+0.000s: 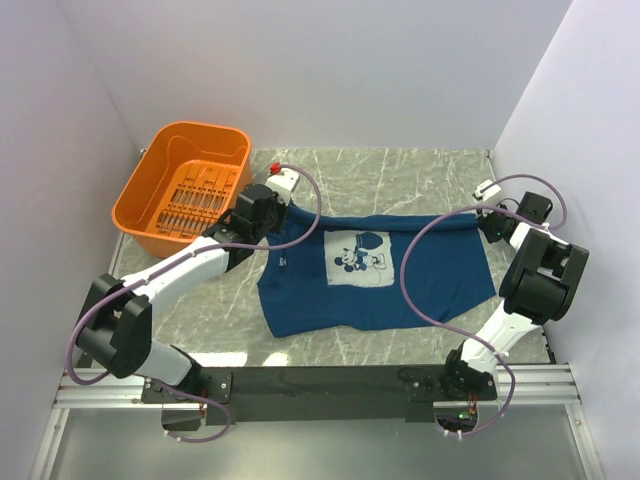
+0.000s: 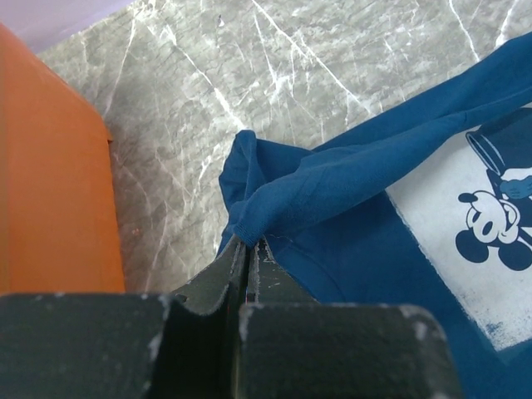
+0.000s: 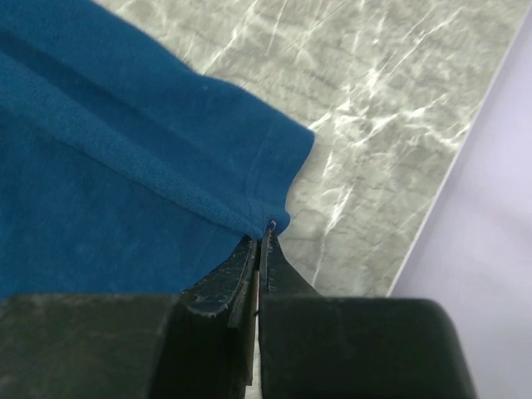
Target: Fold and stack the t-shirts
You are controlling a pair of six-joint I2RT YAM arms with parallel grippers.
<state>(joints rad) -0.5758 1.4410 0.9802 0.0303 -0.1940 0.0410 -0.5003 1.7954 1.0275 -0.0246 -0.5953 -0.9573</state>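
The left gripper (image 2: 249, 246) and right gripper (image 3: 264, 238) each pinched a far corner of the t-shirt (image 1: 425, 285), which lay central on the table (image 1: 420, 170); either shallow pinch could slip under uneven tension.

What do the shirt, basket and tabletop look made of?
Shirt: soft matte knit, probably cotton; it drapes and creases. Basket: smooth moulded plastic, slight sheen, slotted floor. Tabletop: grey veined stone look, marble or a printed laminate; cannot tell which.
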